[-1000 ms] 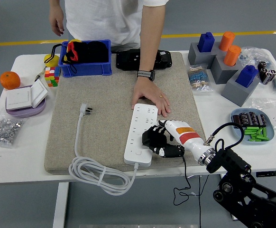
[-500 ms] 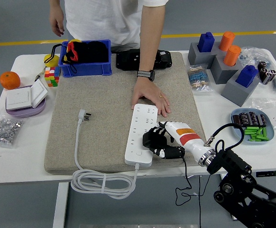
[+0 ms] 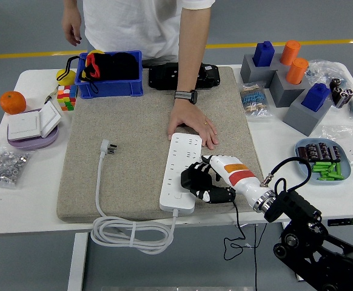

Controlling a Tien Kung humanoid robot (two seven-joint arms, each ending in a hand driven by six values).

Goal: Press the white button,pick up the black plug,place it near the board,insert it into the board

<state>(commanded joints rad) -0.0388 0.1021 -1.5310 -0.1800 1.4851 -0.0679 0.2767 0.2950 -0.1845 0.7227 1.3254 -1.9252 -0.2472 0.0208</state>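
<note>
Since a second ago the white cable (image 3: pixel 131 233) has slid off the near edge of the mat (image 3: pixel 134 130) and its white plug (image 3: pixel 107 147) has shifted a little nearer, while the right hand (image 3: pixel 216 177) has stayed put. Its fingers (image 3: pixel 219 193) are curled round the black plug (image 3: pixel 196 177), held over the near right part of the board (image 3: pixel 181 171). A person's hand (image 3: pixel 191 125) lies flat on the mat, touching the board's far end.

The white cable (image 3: pixel 131 233) now hangs lower over the tabletop (image 3: pixel 19 194) edge, its loops flatter, and its white plug (image 3: pixel 107 147) sits lower on the mat (image 3: pixel 134 151).
</note>
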